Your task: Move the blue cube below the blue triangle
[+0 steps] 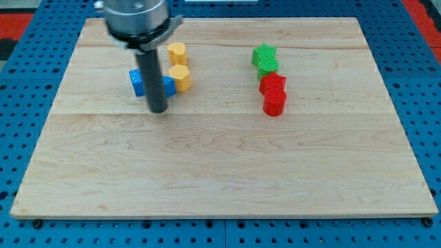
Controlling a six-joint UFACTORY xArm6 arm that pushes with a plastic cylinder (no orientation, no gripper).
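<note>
my tip [158, 110] hides perhaps two blue blocks [138, 81], beside two yellow [180, 77], two green [264, 58], two red [273, 94]

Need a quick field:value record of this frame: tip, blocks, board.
tip: my tip rests on the board at the view's bottom edge of the blue blocks
blue blocks: two, either side of the rod, shapes partly hidden
yellow blocks: two, one above the other, right of the rod
green blocks: two stacked in view, star over a rounder one
red blocks: two just below the green
board: wooden
</note>
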